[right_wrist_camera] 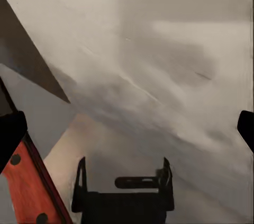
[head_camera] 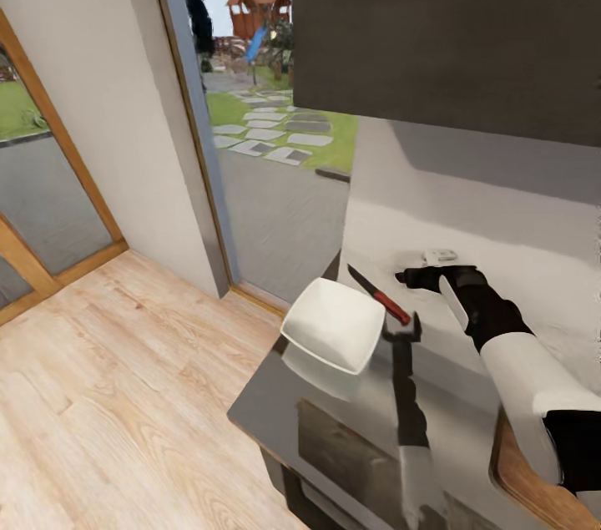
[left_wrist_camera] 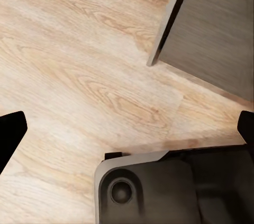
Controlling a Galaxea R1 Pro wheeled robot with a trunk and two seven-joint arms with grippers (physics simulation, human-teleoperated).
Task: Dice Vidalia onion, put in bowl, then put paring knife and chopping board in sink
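Observation:
The paring knife (head_camera: 380,296), dark blade and red handle, lies on the grey countertop (head_camera: 467,396) just right of the white bowl (head_camera: 334,330). My right gripper (head_camera: 415,278) hovers open just beyond the handle's end, close above the counter. In the right wrist view the red handle (right_wrist_camera: 29,192) lies beside one fingertip (right_wrist_camera: 10,134), outside the gap of the right gripper (right_wrist_camera: 127,128), and the dark blade (right_wrist_camera: 29,65) points away. My left gripper (left_wrist_camera: 127,128) hangs open over the wood floor (left_wrist_camera: 79,75). The sink and the onion are out of view.
The counter ends at its left corner near the bowl, with light wood floor (head_camera: 125,396) beyond. A dark upper cabinet (head_camera: 451,21) hangs above the pale backsplash (head_camera: 501,213). A small white outlet (head_camera: 440,255) sits on the wall. A brown wooden rounded edge (head_camera: 522,484) shows at lower right.

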